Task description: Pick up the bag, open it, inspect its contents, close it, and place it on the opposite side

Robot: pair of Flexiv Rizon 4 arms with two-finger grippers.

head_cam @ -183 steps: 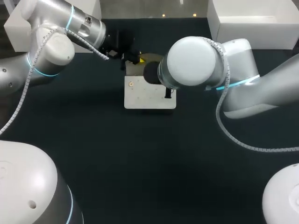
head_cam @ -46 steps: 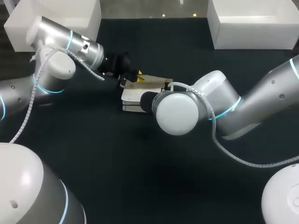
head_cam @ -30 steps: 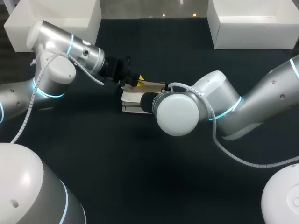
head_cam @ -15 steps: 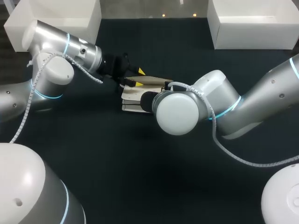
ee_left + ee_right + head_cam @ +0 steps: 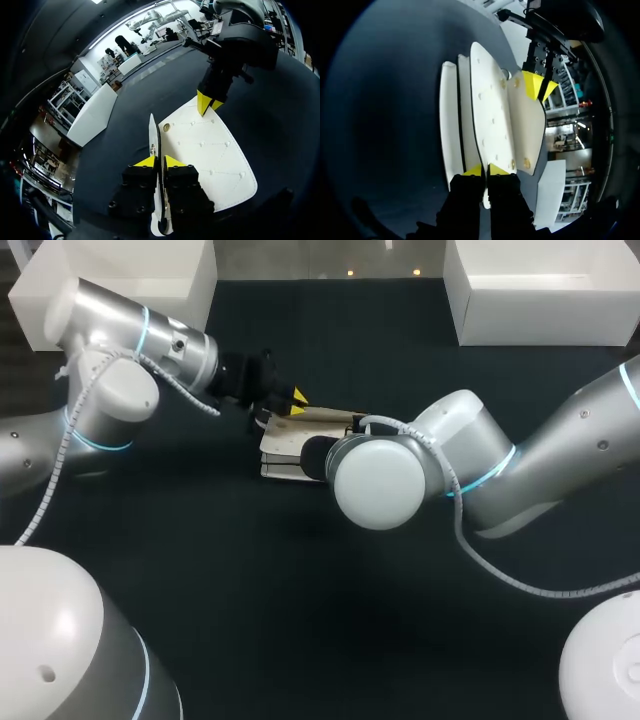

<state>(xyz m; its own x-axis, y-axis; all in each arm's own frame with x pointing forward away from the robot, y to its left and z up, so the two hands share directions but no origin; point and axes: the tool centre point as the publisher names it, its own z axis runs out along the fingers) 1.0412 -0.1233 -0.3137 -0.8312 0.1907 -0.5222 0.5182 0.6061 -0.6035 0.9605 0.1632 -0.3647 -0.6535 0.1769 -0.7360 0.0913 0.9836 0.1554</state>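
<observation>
The white bag (image 5: 285, 443) lay on the dark table (image 5: 300, 580), a little beyond its middle, between the two arms. It was open, its flap (image 5: 210, 155) lifted away from the stacked white panels of the body.

The left gripper (image 5: 159, 161) came in from the left side and was closing on the flap's thin edge. That edge ran upright between its two yellow tips, which were not yet pressing on it from either side. A small round snap (image 5: 166, 128) sat on the flap just ahead of those fingers, and rows of small studs dotted the flap's surface.

The right gripper (image 5: 485, 171) held the opposite end of the bag, its yellow tips closed on one of the body's inner panels (image 5: 490, 110). Two more white layers stood beside that panel on one side, and the flap spread out on the other. In the head view, the right arm's big wrist joint (image 5: 378, 483) hid most of this gripper. Its grasp could only be read from its own wrist view, where the fingers appeared to touch the panel on both sides. From the left wrist view, the right gripper's tips met the far edge of the flap.
</observation>
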